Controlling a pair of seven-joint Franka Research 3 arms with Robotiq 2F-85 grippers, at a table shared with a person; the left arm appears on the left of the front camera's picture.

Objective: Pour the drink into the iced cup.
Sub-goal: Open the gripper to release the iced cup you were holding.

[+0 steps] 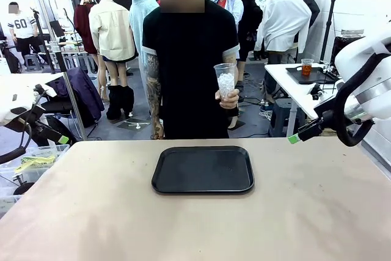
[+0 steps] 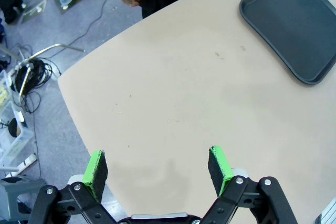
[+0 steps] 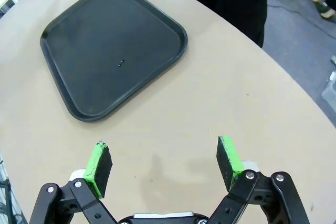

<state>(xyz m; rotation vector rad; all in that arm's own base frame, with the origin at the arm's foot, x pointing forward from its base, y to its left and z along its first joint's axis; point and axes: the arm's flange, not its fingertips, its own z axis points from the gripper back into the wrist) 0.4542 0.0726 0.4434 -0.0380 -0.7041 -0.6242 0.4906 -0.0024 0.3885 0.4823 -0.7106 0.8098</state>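
Note:
The person at the far side holds the iced cup point(image 1: 225, 80), a clear plastic cup full of white ice, at chest height in one hand. A small cup of amber-orange drink point(image 1: 306, 66) stands on a dark tray on a white side table at the back right. A black tray point(image 1: 203, 169) lies bare in the middle of the table. My left gripper point(image 2: 156, 157) hangs open over the table's left edge with nothing between its green pads. Open and unloaded too, my right gripper point(image 3: 163, 148) hovers above the table near the black tray point(image 3: 105, 45).
The black tray point(image 2: 294, 30) lies well ahead of the left gripper. The person stands close to the far edge behind the tray. My left gripper point(image 1: 60, 139) and right gripper point(image 1: 297, 137) sit above the table's left and right sides. Cables and bins lie on the floor at left.

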